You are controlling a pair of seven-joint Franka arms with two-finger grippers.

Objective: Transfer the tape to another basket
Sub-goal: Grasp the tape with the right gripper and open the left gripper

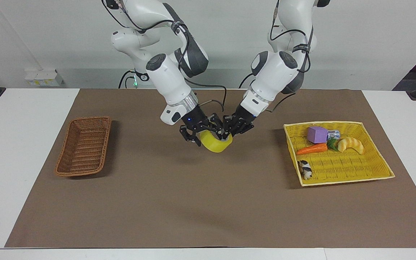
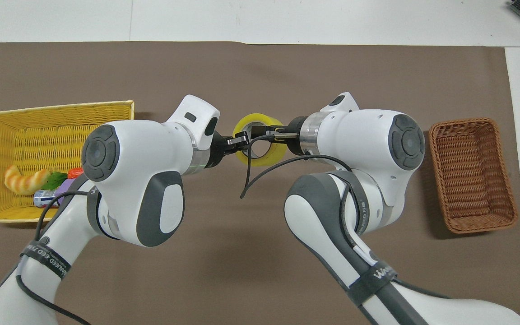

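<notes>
Centre of frame, above the brown mat: tape (image 1: 216, 144) held aloft between both arms.
Left end effector (image 1: 234, 127) pinches its rim; right end effector (image 1: 198, 133) straddles the roll, not gripping yet. Wicker basket (image 1: 83, 146) mid-left; yellow basket (image 1: 352, 169) mid-right.

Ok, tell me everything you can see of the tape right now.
The tape is a wide roll of translucent yellow tape with a pale inner core, tilted and held up over the brown mat, midway between the two baskets. The left pincer is shut on its wall. The right pincer meets the roll from the other end of the table, one finger seemingly inside the core; it is not gripping yet. Nothing else touches it.
</notes>
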